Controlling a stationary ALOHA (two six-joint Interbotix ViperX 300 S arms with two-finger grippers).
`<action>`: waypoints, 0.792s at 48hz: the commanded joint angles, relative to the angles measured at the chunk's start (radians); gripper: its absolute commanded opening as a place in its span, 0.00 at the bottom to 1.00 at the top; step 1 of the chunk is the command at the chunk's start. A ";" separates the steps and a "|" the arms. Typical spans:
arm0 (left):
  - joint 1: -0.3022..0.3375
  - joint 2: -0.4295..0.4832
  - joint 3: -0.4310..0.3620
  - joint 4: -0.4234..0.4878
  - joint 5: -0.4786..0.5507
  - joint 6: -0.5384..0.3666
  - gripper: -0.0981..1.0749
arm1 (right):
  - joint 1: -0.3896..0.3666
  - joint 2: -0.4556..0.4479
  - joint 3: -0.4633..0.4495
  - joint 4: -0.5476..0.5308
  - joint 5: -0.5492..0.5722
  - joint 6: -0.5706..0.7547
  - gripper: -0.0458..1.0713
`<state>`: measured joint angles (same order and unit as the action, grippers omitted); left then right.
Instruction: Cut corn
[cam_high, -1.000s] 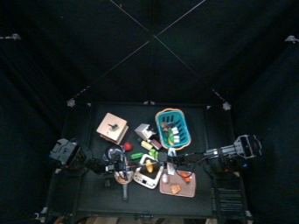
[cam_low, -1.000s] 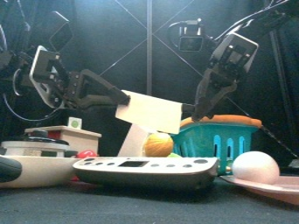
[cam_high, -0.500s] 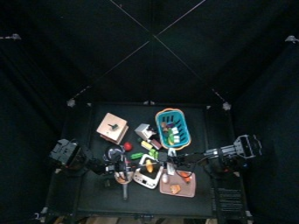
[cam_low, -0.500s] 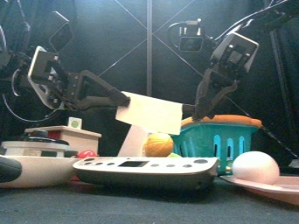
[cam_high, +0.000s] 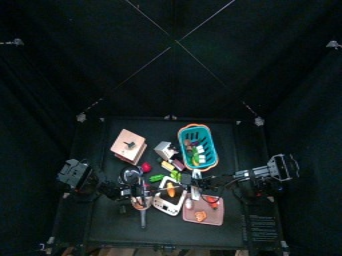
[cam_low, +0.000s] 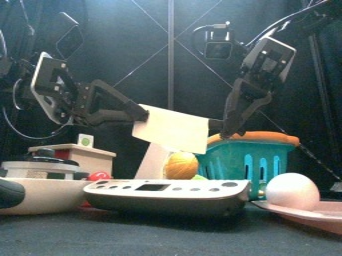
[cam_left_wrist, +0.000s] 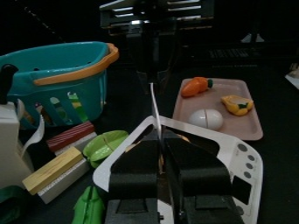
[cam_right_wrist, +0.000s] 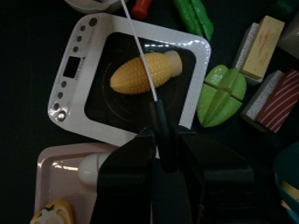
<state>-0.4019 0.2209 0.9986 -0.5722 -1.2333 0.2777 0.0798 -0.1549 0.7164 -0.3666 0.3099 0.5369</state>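
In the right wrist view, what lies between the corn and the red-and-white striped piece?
A green halved toy vegetable, beside the board and its white rim; the right wrist view shows it.

Black table (cam_high: 100, 160), small, curtained pen. On it: teal basket (cam_high: 198, 145), wooden box (cam_high: 128, 145), white scale (cam_right_wrist: 128, 79), pink tray (cam_left_wrist: 251, 122), green and red food pieces (cam_right_wrist: 222, 94) beside scale.
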 joint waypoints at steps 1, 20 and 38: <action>-0.011 -0.006 -0.026 0.003 0.012 -0.002 0.40 | -0.006 -0.014 -0.014 0.002 -0.015 0.005 0.54; -0.008 -0.006 -0.032 -0.034 0.052 0.002 0.40 | -0.005 0.011 -0.015 0.002 -0.015 0.006 0.54; -0.003 -0.006 -0.043 -0.133 0.109 0.002 0.40 | -0.014 0.034 -0.021 0.012 -0.017 0.006 0.54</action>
<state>-0.4080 0.2209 0.9756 -0.7010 -1.1336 0.2792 0.0752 -0.1043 0.7164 -0.3574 0.3037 0.5415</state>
